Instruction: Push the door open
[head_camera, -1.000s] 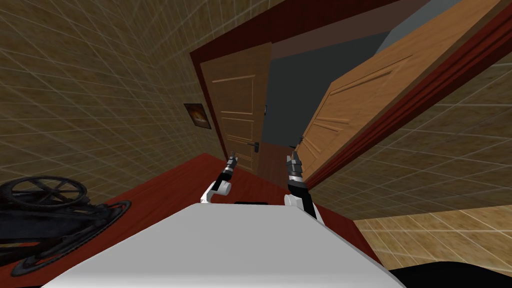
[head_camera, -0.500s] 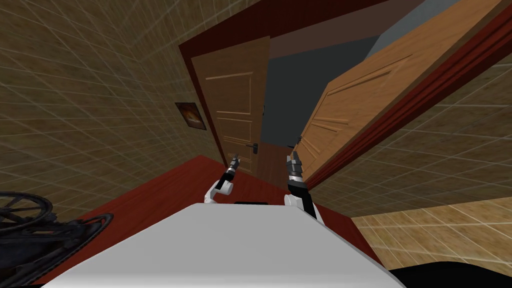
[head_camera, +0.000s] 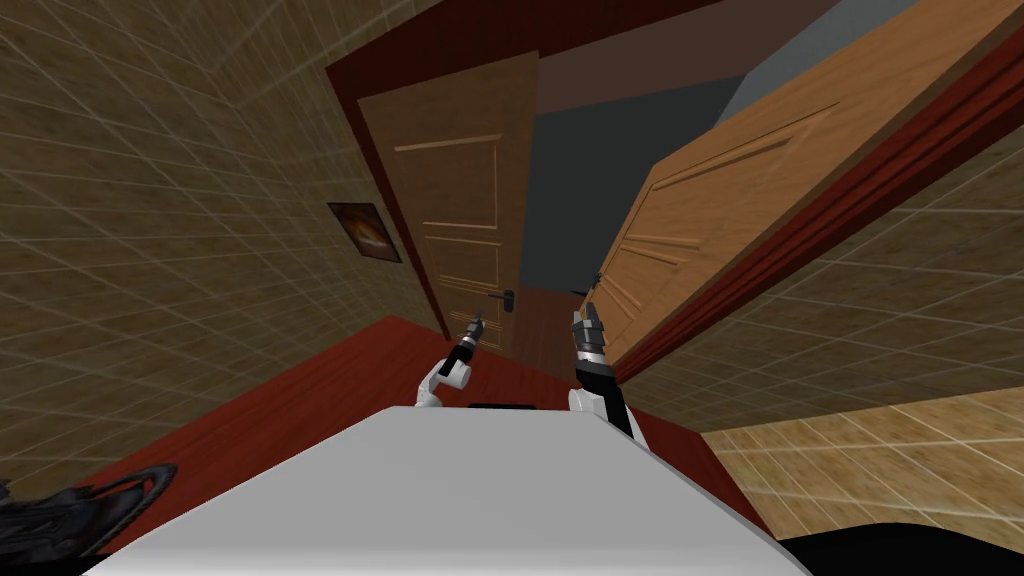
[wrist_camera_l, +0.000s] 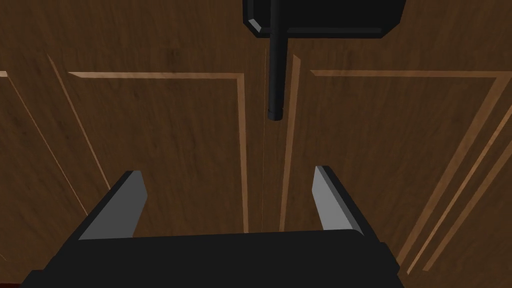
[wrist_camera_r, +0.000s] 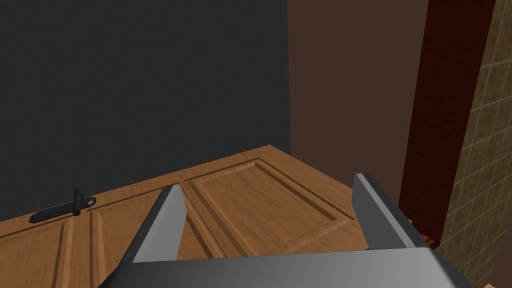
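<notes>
A double wooden door stands ahead. Its darker left leaf (head_camera: 460, 200) carries a black lever handle (head_camera: 505, 298), and my left gripper (head_camera: 476, 324) is just below that handle, open. In the left wrist view the open left gripper (wrist_camera_l: 227, 171) faces the panelled leaf (wrist_camera_l: 165, 130) close up, with the handle (wrist_camera_l: 276, 65) beyond the fingertips and nothing between the fingers. The lighter right leaf (head_camera: 720, 200) is swung wide. My right gripper (head_camera: 590, 318) is raised beside it, open; in its wrist view this gripper (wrist_camera_r: 268, 181) is in front of that leaf (wrist_camera_r: 235, 190), with its handle (wrist_camera_r: 62, 210) off to the left of the fingers.
A dark red frame (head_camera: 830, 200) borders the doorway, with a dark grey wall showing between the leaves. A small picture (head_camera: 364, 231) hangs on the tiled wall at left. A dark wheeled object (head_camera: 80, 505) lies at the bottom left on the dark red floor (head_camera: 330, 370).
My whole view has shifted: the left leaf looms larger, and the wheeled object has slid almost out at the bottom left. The left gripper has edged nearer the left leaf's handle.
</notes>
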